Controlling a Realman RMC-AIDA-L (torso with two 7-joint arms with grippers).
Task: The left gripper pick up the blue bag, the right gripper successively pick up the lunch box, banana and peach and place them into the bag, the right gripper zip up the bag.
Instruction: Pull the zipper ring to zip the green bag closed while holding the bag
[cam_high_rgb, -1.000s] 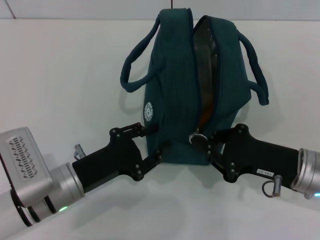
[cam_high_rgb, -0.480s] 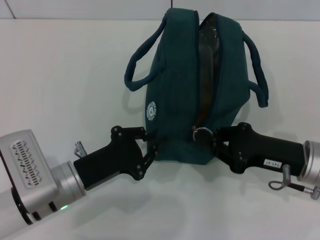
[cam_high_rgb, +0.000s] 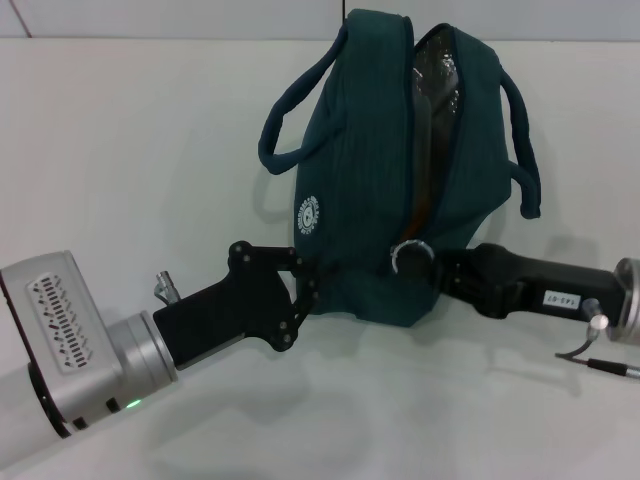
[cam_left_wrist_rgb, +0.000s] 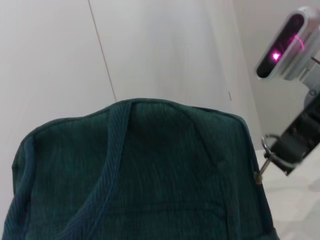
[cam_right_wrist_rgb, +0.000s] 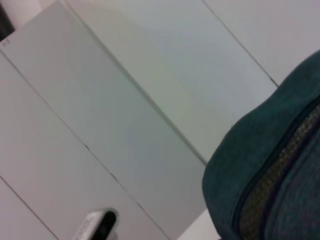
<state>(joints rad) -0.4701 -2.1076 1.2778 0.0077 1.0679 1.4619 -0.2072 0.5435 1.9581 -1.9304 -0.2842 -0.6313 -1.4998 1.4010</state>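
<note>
The blue bag (cam_high_rgb: 350, 180) stands at the middle of the white table, tilted, its top zip open and silver lining showing. My left gripper (cam_high_rgb: 318, 283) is shut on the bag's near lower edge. My right gripper (cam_high_rgb: 425, 265) is shut on the ring zip pull (cam_high_rgb: 408, 257) at the near end of the zip. The left wrist view shows the bag's side (cam_left_wrist_rgb: 150, 175), the ring (cam_left_wrist_rgb: 267, 150) and the right gripper (cam_left_wrist_rgb: 286, 150) on it. The right wrist view shows the bag's open zip (cam_right_wrist_rgb: 270, 165). The lunch box, banana and peach are out of view.
The bag's two handles (cam_high_rgb: 285, 120) (cam_high_rgb: 525, 150) hang out to either side. The white table (cam_high_rgb: 130, 150) extends around the bag. A wall runs along the far edge.
The bag has tipped and shifted a little right and up. My right gripper has turned, flattened out and risen slightly with the zip pull. My left gripper has followed the bag's edge.
</note>
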